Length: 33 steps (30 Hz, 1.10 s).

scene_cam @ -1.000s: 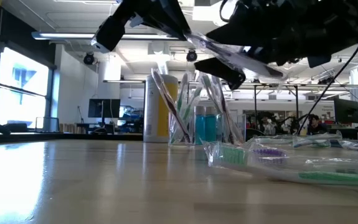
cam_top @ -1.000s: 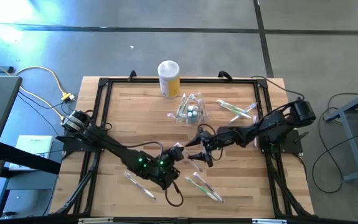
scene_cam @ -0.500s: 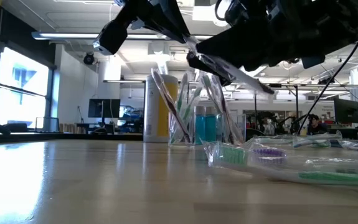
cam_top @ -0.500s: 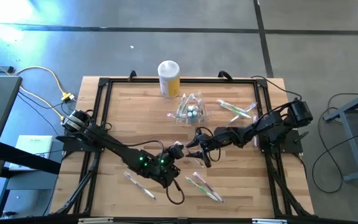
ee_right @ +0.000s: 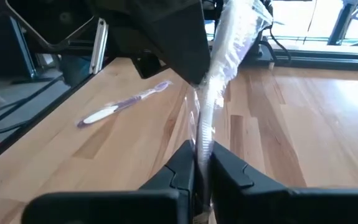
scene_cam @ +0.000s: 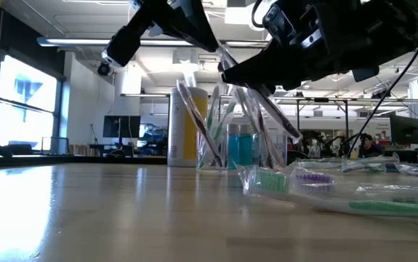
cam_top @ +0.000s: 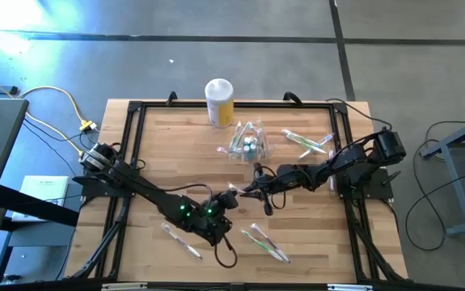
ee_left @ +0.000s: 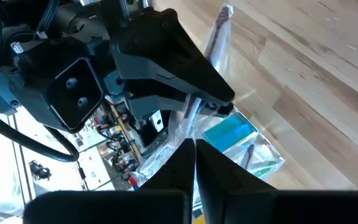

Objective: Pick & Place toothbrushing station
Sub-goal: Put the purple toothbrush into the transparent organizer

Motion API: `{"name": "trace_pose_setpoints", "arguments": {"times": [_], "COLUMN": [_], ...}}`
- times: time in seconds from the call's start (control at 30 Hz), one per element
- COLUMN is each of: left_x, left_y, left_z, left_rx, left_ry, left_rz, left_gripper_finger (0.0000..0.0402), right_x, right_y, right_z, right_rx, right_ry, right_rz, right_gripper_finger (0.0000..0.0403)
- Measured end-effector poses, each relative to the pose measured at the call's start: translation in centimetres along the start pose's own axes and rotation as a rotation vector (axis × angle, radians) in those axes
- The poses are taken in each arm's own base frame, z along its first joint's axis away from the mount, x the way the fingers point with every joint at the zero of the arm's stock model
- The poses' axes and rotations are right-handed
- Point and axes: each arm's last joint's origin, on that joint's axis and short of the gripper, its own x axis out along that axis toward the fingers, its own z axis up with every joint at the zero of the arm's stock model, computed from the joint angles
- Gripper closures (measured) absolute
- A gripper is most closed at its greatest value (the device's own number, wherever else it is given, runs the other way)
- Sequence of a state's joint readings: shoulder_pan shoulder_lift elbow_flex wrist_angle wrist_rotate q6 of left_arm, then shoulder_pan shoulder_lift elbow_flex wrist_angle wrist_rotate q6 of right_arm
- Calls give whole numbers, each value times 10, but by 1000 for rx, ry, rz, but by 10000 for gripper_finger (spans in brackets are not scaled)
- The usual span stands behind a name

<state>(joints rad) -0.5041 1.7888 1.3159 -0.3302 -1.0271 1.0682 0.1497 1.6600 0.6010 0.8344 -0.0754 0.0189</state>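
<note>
The toothbrushing station [cam_top: 247,142], a clear holder with several brushes standing in it, rests on the wooden table behind the centre; it also shows in the low view [scene_cam: 238,142]. Near the table's middle, my left gripper [cam_top: 230,199] and my right gripper [cam_top: 252,191] meet, both shut on one clear-wrapped toothbrush [scene_cam: 263,102]. The toothbrush slants in the air between them. My left gripper pinches the wrapped toothbrush [ee_left: 190,121] between its two shut fingers, coming from the table's left; which part of the brush it holds is hidden. The brush is clear of the table. My right gripper pinches the toothbrush's wrapper [ee_right: 203,134] between its two fingers, coming level from the table's right, close beside my left gripper. The brush runs on beyond the fingers, its far end [ee_right: 241,25] sticking out past my left gripper, lifted clear.
A yellow canister with a white lid [cam_top: 219,102] stands at the far edge. Wrapped toothbrushes lie loose on the table at the near left [cam_top: 182,240], near the front centre [cam_top: 266,242] and at the far right [cam_top: 306,143]. A black frame [cam_top: 132,145] borders the tabletop.
My right gripper has moved a little toward the table's left, up to my left gripper, and has shut on the wrapped toothbrush. The toothbrush now slants more steeply, its free end swung down.
</note>
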Motion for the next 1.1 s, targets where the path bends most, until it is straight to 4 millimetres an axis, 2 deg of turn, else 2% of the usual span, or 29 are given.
{"name": "trace_pose_setpoints", "arguments": {"times": [0.13, 0.27, 0.4, 0.53, 0.7, 0.77, 0.93, 1.1], "left_x": [-1, -5, -13, -28, -38, -38, -27, -8], "left_y": [1, 3, 9, 12, 17, 16, 3, -16], "left_z": [-2, -3, -10, -35, -72, -83, -90, -90], "left_rx": [0, -6, -98, -332, -820, -985, -1192, -1354], "left_ry": [1, 6, 17, 26, 37, 57, -11, -224], "left_rz": [-1, 9, 20, -65, -332, -373, -323, -221], "left_gripper_finger": [385, 357, 326, 301, 287, 286, 286, 286], "right_x": [0, 0, 0, 0, 0, 0, 0, 0], "right_y": [0, -1, -2, -3, -3, -3, -1, 10], "right_z": [0, -1, -1, -1, -1, 0, 3, 5], "right_rx": [-17, -23, -25, -25, -47, -50, -71, -176], "right_ry": [-1, 11, 15, 15, 12, 4, -25, -40], "right_rz": [-7, -45, -80, -110, -110, -110, -124, -163], "right_gripper_finger": [389, 386, 389, 389, 389, 389, 389, 389]}}
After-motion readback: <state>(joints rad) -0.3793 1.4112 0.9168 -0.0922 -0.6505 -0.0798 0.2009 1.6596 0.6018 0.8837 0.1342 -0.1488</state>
